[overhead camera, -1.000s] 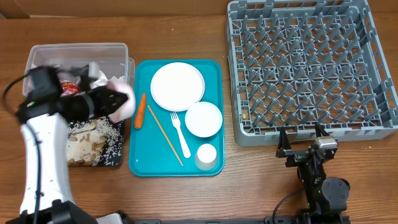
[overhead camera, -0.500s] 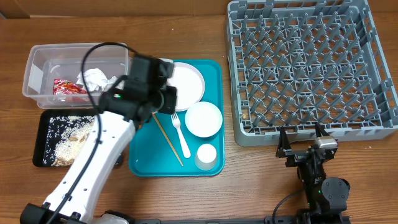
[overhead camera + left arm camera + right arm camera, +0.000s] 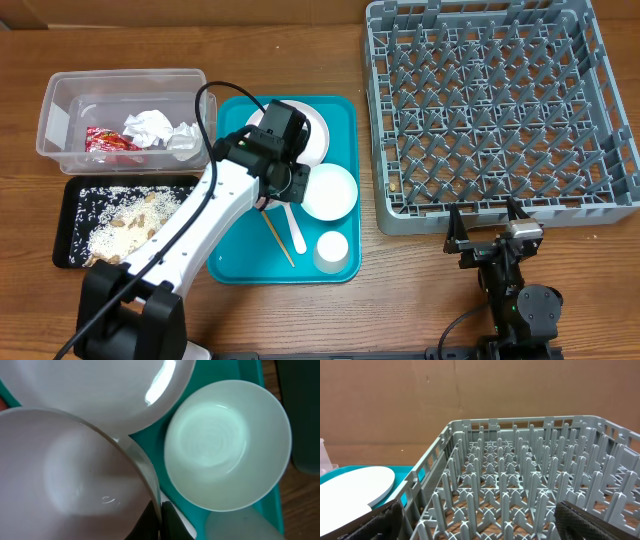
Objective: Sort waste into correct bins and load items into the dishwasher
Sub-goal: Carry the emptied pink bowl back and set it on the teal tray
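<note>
Looking through your left wrist camera, you are seeing the left gripper (image 3: 156,522) clenching its dark fingers tight on the rim of a round white bowl (image 3: 75,475), which is filling the lower left of that view. The bowl is sitting over the teal plastic serving tray (image 3: 225,370), though you cannot tell whether it is touching it. It is just beside a flat round white plate (image 3: 100,390) and a second white bowl (image 3: 227,445), with a small white cup (image 3: 240,527) peeking in at the bottom edge.

The overhead camera is hiding the held bowl under the arm, but it is showing you what the wrist is missing. A clear rectangular plastic tub (image 3: 50,95) is holding a red snack wrapper (image 3: 105,140) and crumpled white napkins (image 3: 150,125). A shallow black rectangular tray (image 3: 70,245) is carrying beige scraps and grains (image 3: 125,220), and a white plastic fork (image 3: 297,235) is lying beside a thin wooden stick (image 3: 280,242).

Your right gripper (image 3: 487,218) is standing fully spread, gripping nothing, just in front of the large square grey plastic dish rack (image 3: 500,100).
</note>
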Controlling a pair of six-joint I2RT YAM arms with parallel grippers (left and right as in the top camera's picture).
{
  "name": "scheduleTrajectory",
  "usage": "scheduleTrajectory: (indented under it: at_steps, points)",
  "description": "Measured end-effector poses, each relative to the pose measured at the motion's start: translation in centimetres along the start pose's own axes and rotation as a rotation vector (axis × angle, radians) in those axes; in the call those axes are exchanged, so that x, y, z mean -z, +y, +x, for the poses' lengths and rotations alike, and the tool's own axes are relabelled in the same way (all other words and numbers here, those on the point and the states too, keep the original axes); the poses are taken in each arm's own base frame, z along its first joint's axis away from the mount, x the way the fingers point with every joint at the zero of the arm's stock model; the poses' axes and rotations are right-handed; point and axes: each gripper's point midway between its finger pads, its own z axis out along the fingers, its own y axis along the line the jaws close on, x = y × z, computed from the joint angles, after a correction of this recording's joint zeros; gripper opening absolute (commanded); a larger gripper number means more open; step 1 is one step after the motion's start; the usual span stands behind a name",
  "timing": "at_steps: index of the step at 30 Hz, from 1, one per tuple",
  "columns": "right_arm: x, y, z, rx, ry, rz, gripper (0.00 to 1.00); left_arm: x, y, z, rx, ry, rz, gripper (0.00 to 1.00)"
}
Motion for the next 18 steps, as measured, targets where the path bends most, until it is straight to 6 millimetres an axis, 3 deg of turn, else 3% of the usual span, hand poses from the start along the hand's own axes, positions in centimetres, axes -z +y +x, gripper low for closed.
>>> scheduleTrajectory:
  at_steps: [6, 16, 18]
  points:
    - [0.0, 0.0, 0.0, 0.0, 0.0, 0.0, 1.0, 0.0, -1.4, 0.9, 0.007, 0.044, 0.083, 0.09]
    - [0.0, 0.0, 0.0, 0.0, 0.0, 0.0, 1.0, 0.2, -1.6, 2.8, 0.017, 0.123, 0.099, 0.13]
    - [0.0, 0.0, 0.0, 0.0, 0.0, 0.0, 1.0, 0.2, -1.6, 2.8, 0.016, 0.122, 0.099, 0.2]
